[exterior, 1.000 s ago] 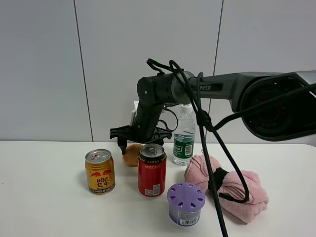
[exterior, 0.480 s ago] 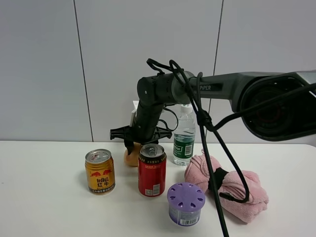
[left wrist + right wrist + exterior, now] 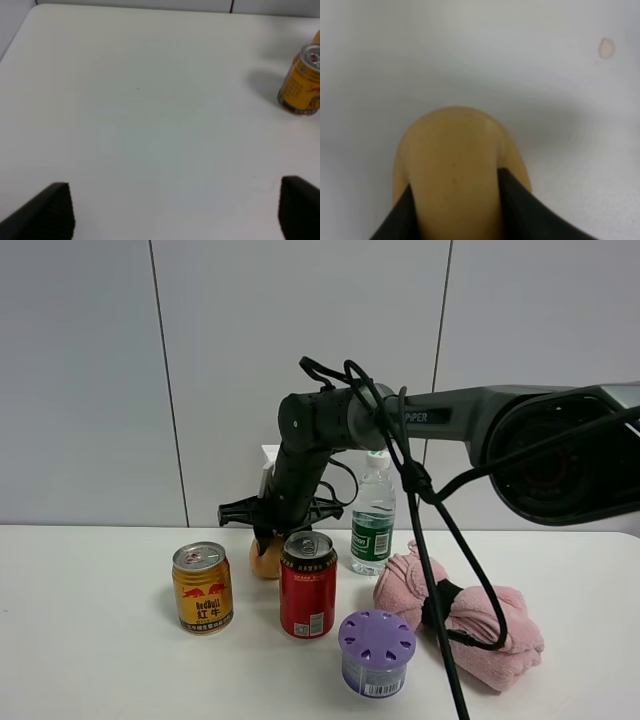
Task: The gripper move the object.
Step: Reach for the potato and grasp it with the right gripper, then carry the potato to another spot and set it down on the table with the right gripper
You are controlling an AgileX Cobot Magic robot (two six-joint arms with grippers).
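Observation:
The object, a small tan-orange bun [image 3: 264, 559], sits on the white table [image 3: 90, 640] just behind the red can. My right gripper [image 3: 265, 538] reaches down onto it from above on its black arm. In the right wrist view the bun [image 3: 454, 160] is pinched between the two black fingers [image 3: 520, 212] of the right gripper [image 3: 457, 202], which dent its sides. My left gripper [image 3: 175, 212] is out of the exterior high view; its wrist view shows the two fingertips wide apart over bare table, with nothing between them.
A yellow can [image 3: 203, 587] stands left of the bun and also shows in the left wrist view [image 3: 302, 82]. A red can [image 3: 308, 585] stands in front of the bun, with a water bottle [image 3: 373, 515] to its right. A purple-lidded tub [image 3: 376, 652] and a pink rolled towel [image 3: 470, 625] lie front right.
The right gripper's fingers stood spread around the bun; they have since closed on it. The cans, bottle, tub and towel have not moved.

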